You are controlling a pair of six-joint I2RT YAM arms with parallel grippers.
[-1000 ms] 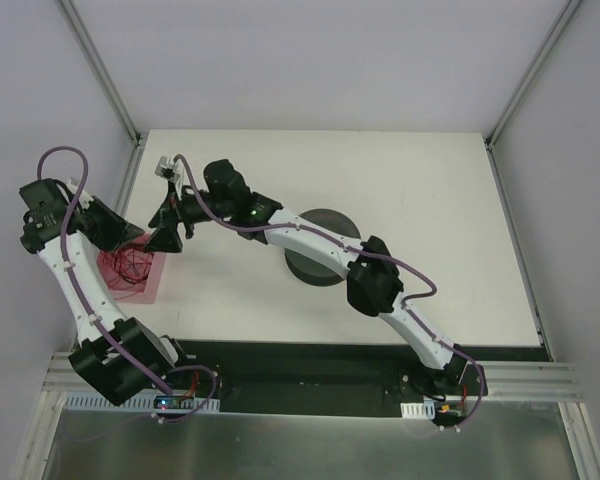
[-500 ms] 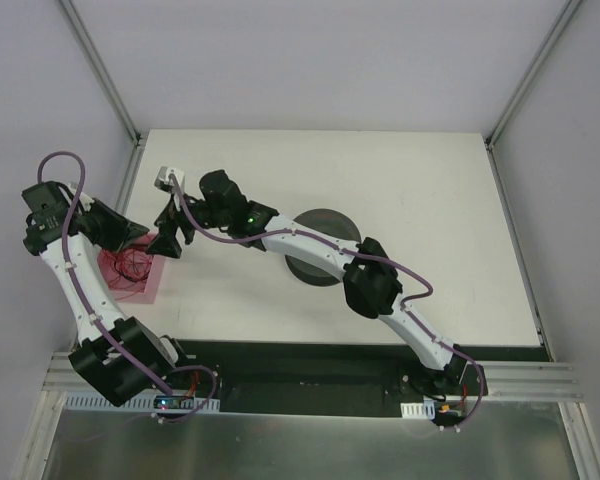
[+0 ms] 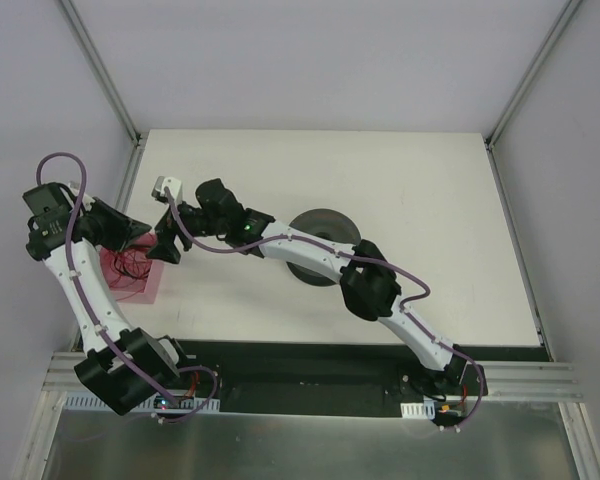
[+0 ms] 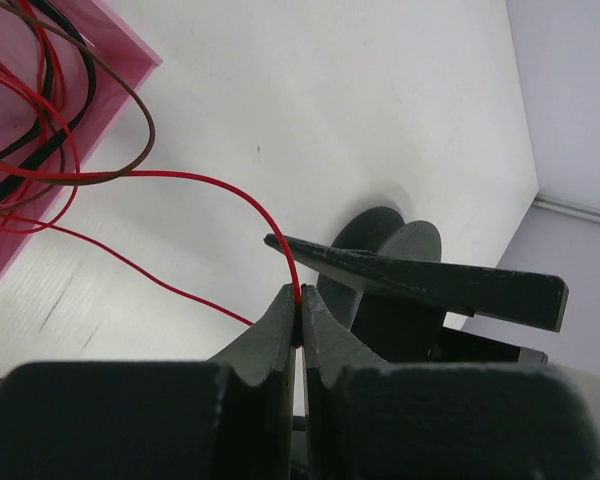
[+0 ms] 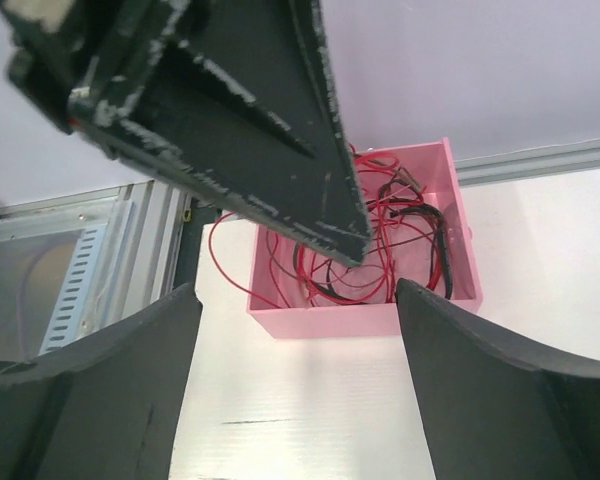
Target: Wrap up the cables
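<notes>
Cables spill over pink tray edge — left claw pinches one, right claw wide.

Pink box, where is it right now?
Top view: the pink box sits at the table's left edge, by the left tool, which pinches a red wire; the right tool is beside it.

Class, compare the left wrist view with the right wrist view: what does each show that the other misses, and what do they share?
Left wrist only: the left gripper shut on a red wire, and a dark round disc beyond. Right wrist only: most of the pink box with its wire tangle, and a metal frame beside the table. Shared: the right gripper, the pink box, red wire and the table.
</notes>
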